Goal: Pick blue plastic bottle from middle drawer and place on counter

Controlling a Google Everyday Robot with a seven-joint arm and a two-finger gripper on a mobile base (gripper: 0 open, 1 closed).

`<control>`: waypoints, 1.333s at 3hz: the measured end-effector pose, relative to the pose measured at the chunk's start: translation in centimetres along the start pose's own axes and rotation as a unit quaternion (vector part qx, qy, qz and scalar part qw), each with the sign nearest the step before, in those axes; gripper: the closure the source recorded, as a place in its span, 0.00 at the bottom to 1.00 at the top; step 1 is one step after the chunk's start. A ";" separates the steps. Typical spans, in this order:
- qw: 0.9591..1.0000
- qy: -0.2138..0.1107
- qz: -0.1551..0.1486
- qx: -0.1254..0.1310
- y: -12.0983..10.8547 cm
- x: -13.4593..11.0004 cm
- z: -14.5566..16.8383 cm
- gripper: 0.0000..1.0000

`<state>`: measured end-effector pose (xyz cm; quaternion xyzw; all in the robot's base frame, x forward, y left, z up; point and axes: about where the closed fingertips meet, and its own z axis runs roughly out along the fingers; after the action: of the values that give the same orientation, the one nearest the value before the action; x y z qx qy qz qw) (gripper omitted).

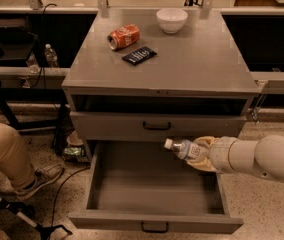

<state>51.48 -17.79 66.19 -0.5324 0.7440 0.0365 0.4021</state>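
Note:
The blue plastic bottle [186, 149] lies tilted in my gripper [201, 153], white cap pointing up-left, held above the right rear part of the open drawer [152, 219]. My gripper is shut on the bottle's body; the white arm reaches in from the right. The drawer's floor under the bottle is bare. The counter [192, 64] is the grey cabinet top, well above and behind the bottle.
On the counter lie a red soda can [123, 36], a black flat packet [139, 55] and a white bowl [171, 20]. A shut shallower drawer [157, 126] sits above the open one. A person's leg and shoe [12, 159] are at the left.

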 end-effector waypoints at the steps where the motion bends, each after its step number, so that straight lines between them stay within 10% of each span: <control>1: 0.999 -0.010 0.008 0.033 -4.0 -1.6 -3.5 1.00; 4: 0.992 -0.011 0.032 0.119 -15.5 -8.5 -12.8 1.00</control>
<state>57.98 -24.14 85.98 -0.4562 0.7552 -0.0340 0.4694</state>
